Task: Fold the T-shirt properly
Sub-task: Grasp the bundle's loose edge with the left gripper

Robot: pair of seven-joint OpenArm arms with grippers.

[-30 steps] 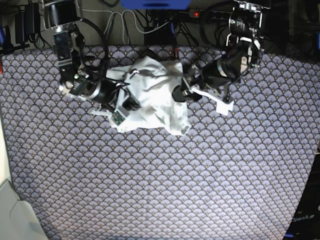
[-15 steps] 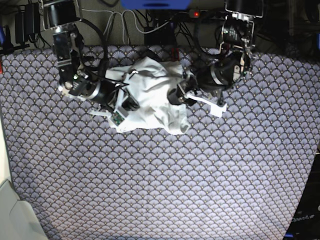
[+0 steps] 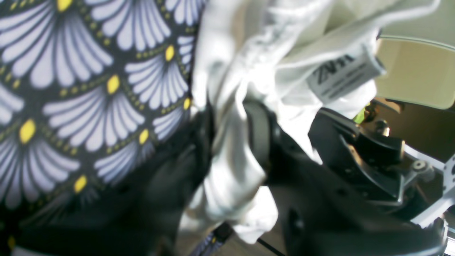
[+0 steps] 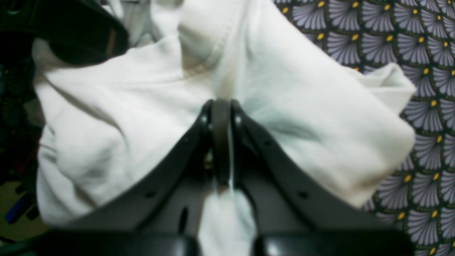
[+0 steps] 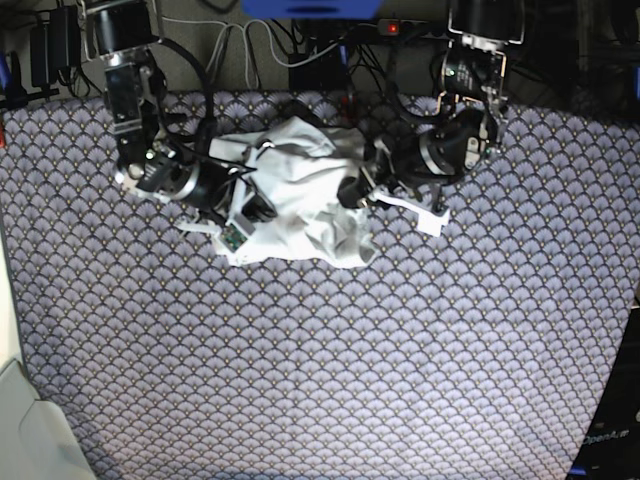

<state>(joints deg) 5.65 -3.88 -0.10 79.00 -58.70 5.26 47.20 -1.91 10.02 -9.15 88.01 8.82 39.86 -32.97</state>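
The white T-shirt [image 5: 300,160] lies bunched and wrinkled on the far middle of the patterned table cover. In the left wrist view, my left gripper [image 3: 231,117] pinches a fold of the T-shirt [image 3: 249,53] between its dark fingers [image 3: 261,135], near the grey neck label [image 3: 341,76]. In the base view this left gripper [image 5: 352,190] is at the shirt's right edge. My right gripper [image 4: 221,105] is shut on a thin fold of the T-shirt [image 4: 302,106], with cloth spreading to both sides. The base view places that right gripper [image 5: 262,205] on the shirt's left part.
A dark cover with a fan pattern [image 5: 350,350] spans the table. Cables and a power strip [image 5: 400,28] run along the back edge. A pale surface [image 5: 25,430] shows at the lower left corner.
The left arm moved down onto the shirt's right edge and its jaws closed on a fold. The cloth there bunched up. The right arm stayed put, still gripping.
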